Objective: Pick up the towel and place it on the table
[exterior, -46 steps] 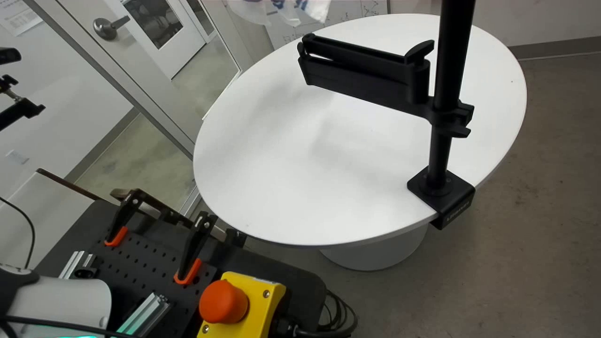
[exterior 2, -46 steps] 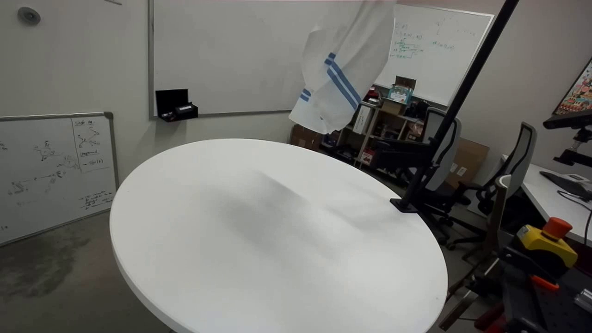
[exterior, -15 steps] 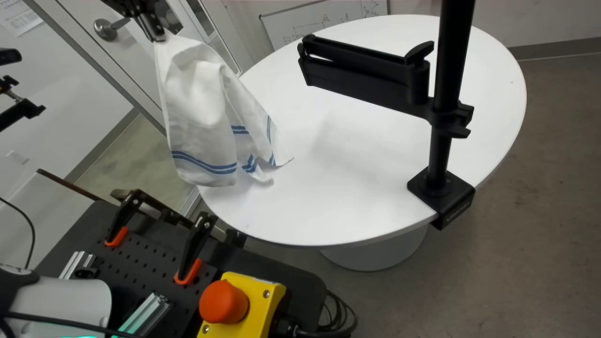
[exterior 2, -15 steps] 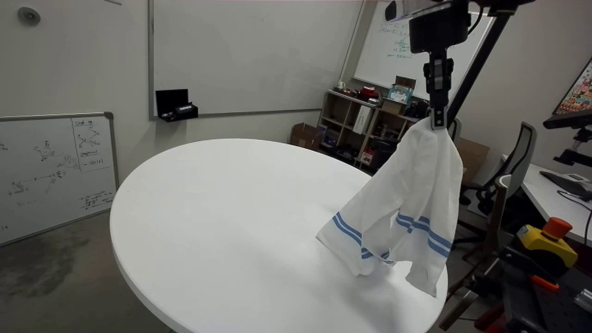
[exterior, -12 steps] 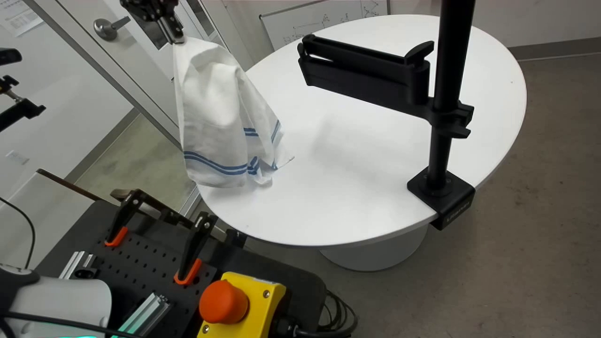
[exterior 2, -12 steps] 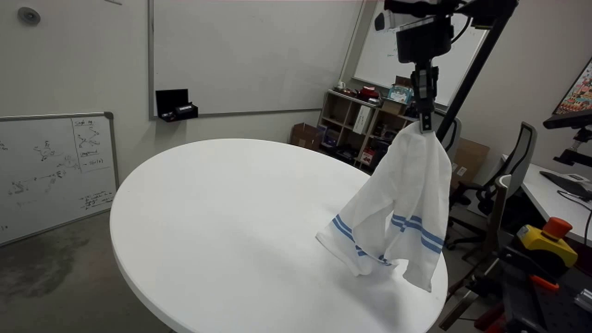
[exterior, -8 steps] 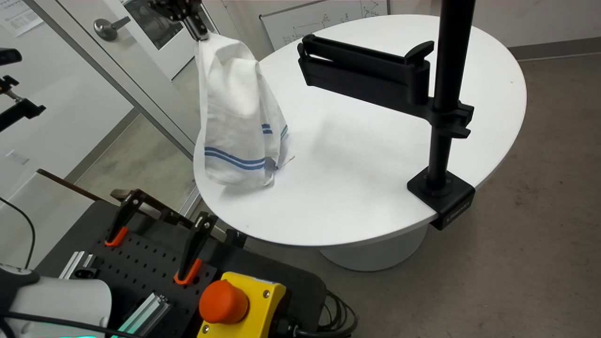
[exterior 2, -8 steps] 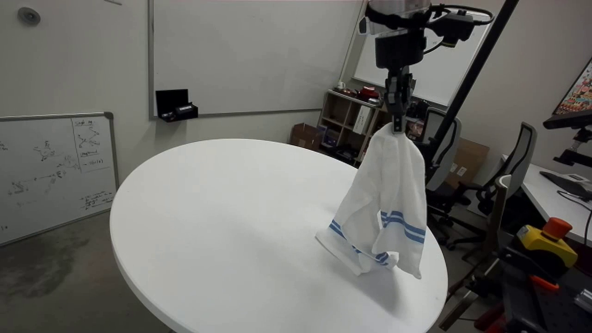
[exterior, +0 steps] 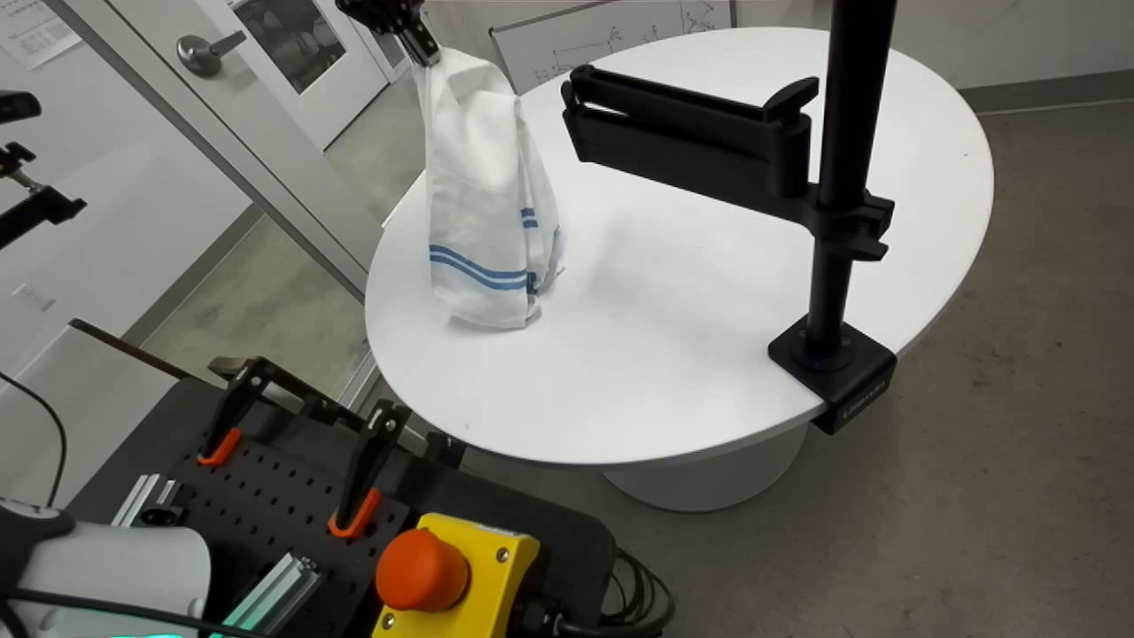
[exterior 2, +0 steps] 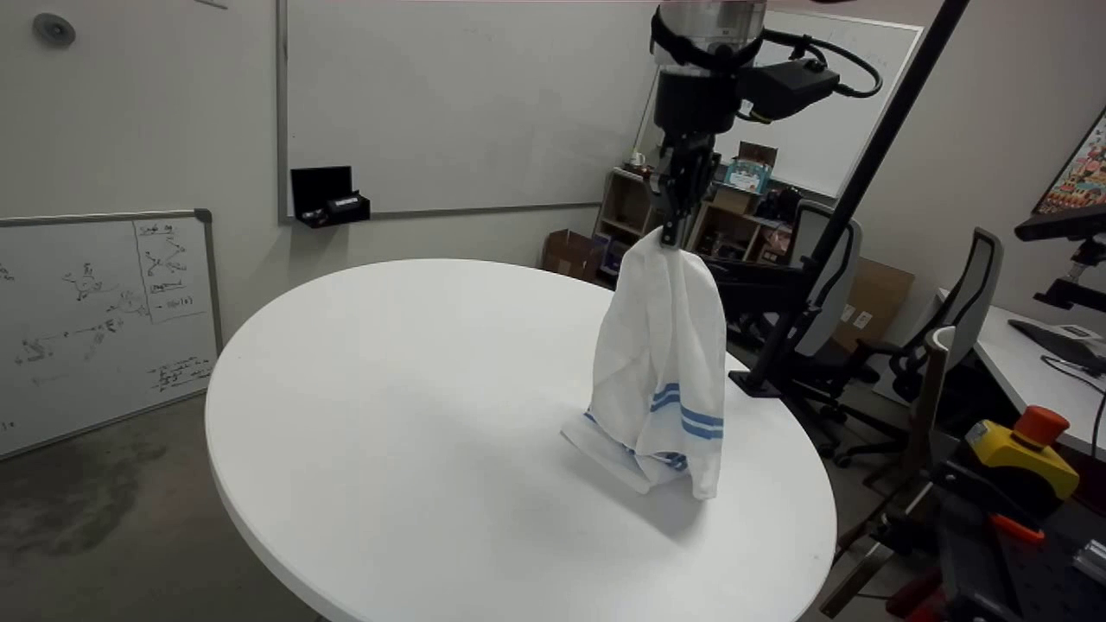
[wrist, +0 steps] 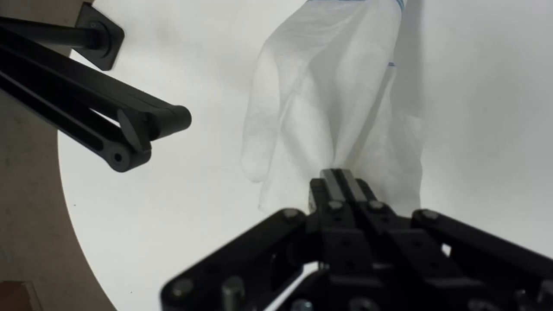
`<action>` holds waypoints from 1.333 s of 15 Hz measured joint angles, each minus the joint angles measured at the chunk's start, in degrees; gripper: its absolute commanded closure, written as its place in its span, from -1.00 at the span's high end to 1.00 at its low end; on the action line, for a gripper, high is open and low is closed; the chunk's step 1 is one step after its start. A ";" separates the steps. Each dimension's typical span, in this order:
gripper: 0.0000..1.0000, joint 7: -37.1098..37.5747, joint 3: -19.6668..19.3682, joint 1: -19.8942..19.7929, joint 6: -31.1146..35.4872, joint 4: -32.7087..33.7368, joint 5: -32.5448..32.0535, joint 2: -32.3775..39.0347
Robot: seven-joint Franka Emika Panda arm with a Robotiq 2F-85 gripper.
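The white towel (exterior: 483, 177) with blue stripes hangs from my gripper (exterior: 431, 60) over the round white table (exterior: 664, 346). In an exterior view the towel (exterior 2: 661, 337) droops from the fingertips of the gripper (exterior 2: 670, 240), and its lower hem rests on the table (exterior 2: 415, 415), partly folded under. In the wrist view the gripper (wrist: 340, 172) is shut, its fingertips pinching the top of the towel (wrist: 311, 125), which spreads out below over the table (wrist: 181, 194). The pinched bit between the pads is hidden.
A black pole (exterior: 833, 266) is clamped to the table edge, with a folded black arm (exterior: 691, 133) reaching over the table. The arm (wrist: 86, 86) also shows near the towel in the wrist view. A yellow box with a red button (exterior: 461, 567) stands on the black bench.
My gripper came down with the towel, then carried it from near the table's edge inward over the table. The hem dragged along the tabletop and bunched together.
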 measured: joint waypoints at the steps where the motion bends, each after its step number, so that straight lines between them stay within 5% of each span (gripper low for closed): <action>1: -0.18 1.02 -0.19 0.20 0.81 -0.07 -0.32 0.28; 9: 0.97 5.62 -1.36 1.66 2.58 -0.18 -2.02 1.09; 20: 1.00 5.49 -1.11 1.66 2.75 -0.47 4.50 -1.79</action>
